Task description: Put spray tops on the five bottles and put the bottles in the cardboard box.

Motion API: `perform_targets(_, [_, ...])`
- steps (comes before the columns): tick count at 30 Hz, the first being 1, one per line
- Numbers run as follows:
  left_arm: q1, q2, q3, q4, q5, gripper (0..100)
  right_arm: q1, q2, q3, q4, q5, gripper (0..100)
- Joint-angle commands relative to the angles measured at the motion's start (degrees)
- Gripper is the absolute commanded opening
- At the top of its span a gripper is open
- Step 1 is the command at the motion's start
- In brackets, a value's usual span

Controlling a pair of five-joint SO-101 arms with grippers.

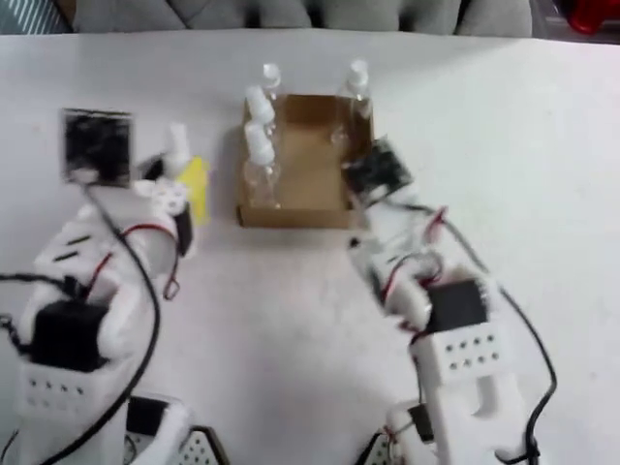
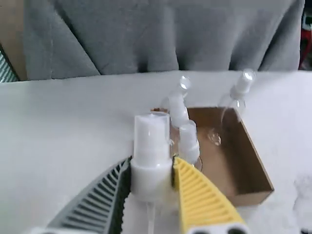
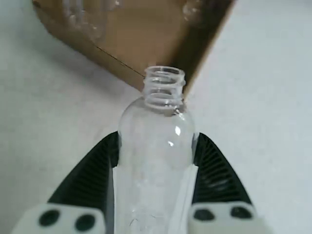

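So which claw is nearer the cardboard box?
Right. The right claw, holding an uncapped bottle, is close beside the cardboard box; the left claw, holding a spray top, stands clear off its opposite side.

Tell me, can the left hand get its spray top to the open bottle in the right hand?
Probably, but not straight across: the cardboard box stands between the left hand with its spray top and the bottle in the right hand. Bare table in front of it leaves a way round.

Looks like a room in a home, maybe a living room. Soft grey sofa (image 2: 161, 34) with fat cushions (image 2: 73, 44) right behind the far edge of a plain white table (image 1: 310, 320).
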Motion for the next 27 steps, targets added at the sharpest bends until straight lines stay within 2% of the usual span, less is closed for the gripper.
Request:
perform_targets(1, [-4.62, -4.26, -0.44, -2.37, 9.14, 2, -8.92, -7.08, 3.6, -5.67, -10.81, 1.7])
perform_targets(6, [-8.22, -6.46, -0.35, -4.4, 14.51, 2, -14.73, -16.13, 11.6, -13.67, -13.19, 1.6])
perform_targets(15, [-16.92, -10.86, 3.69, -15.47, 15.82, 2, -24.31, -31.96, 30.59, -28.53, -13.36, 1.6])
perform_targets(20, [-17.36, -12.09, 3.87, -15.38, 23.3, 2, -31.34, -39.43, 39.38, -34.24, -13.27, 1.6])
perform_targets(27, [-15.16, -12.26, 3.96, -15.38, 23.47, 2, -35.91, -46.37, 45.98, -34.86, -13.01, 1.6])
